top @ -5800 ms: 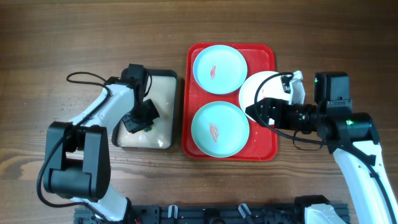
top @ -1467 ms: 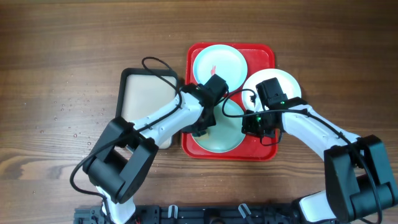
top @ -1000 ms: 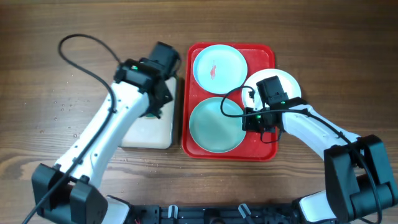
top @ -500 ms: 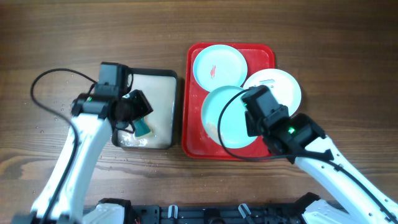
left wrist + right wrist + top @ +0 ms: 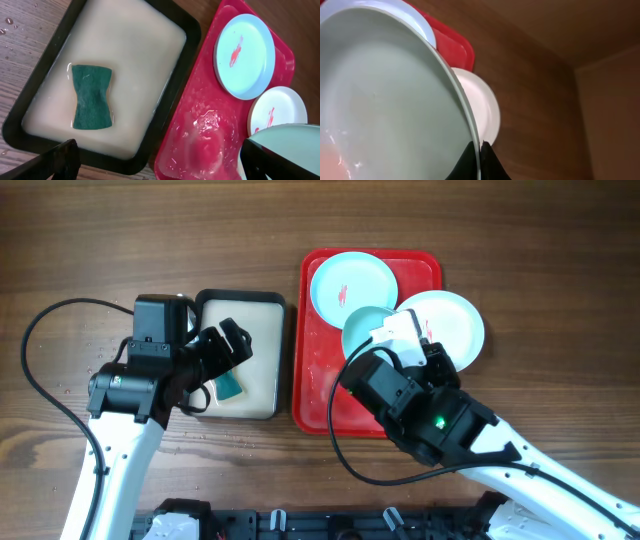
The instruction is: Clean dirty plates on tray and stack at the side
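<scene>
Right gripper (image 5: 480, 150) has its jaws pinched on the rim of one turquoise plate (image 5: 385, 100), holding it tilted up above the red tray (image 5: 315, 385). The other turquoise plate (image 5: 352, 285) sits at the tray's far end, and the white plate (image 5: 448, 325) straddles its right rim, both red-smeared. Left gripper (image 5: 157, 155) hangs over the black-rimmed tray (image 5: 184, 82) with jaws spread wide and empty, green sponge (image 5: 91, 97) lying in there.
</scene>
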